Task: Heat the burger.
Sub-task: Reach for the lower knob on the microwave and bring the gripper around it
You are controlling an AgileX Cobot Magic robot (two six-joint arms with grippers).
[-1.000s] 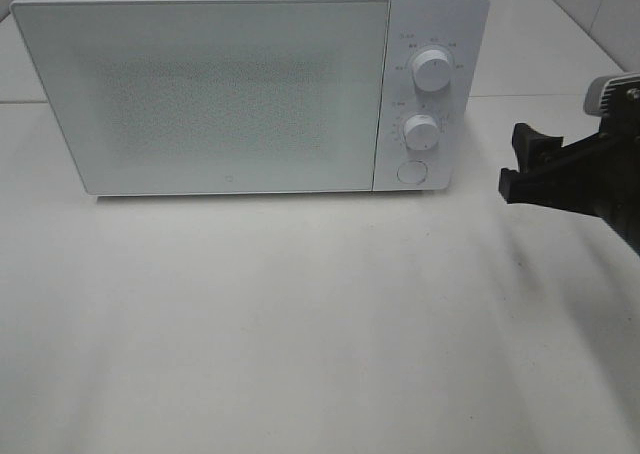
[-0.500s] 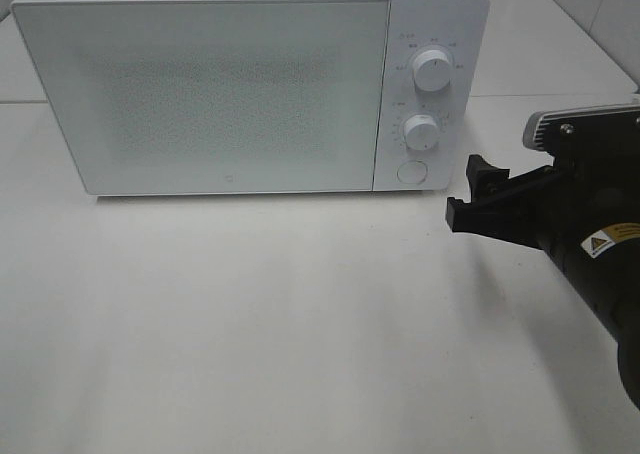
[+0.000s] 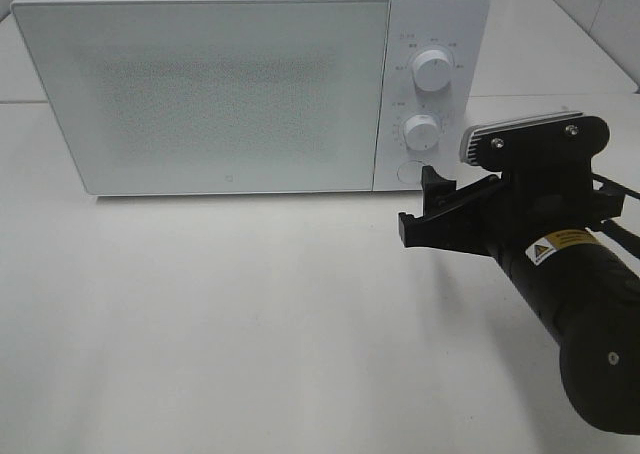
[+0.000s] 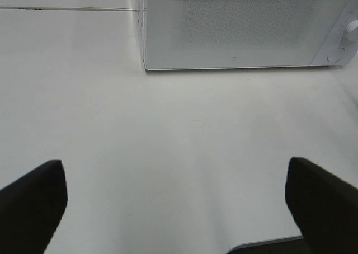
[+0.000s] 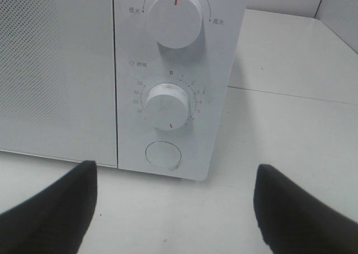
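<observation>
Now the spread right tool (image 3: 418,204) has neared the microwave's button (image 3: 411,172), apparently not touching.

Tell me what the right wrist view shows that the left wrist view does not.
Only the right wrist view shows the red-marked upper knob, the printed scale around the timer knob, and the open right end effector. Only the left wrist view shows the corner of the microwave far from the knobs, the table seam beside it, and the open left end effector. Both show the door, the round button and the white table; neither shows the burger.
</observation>
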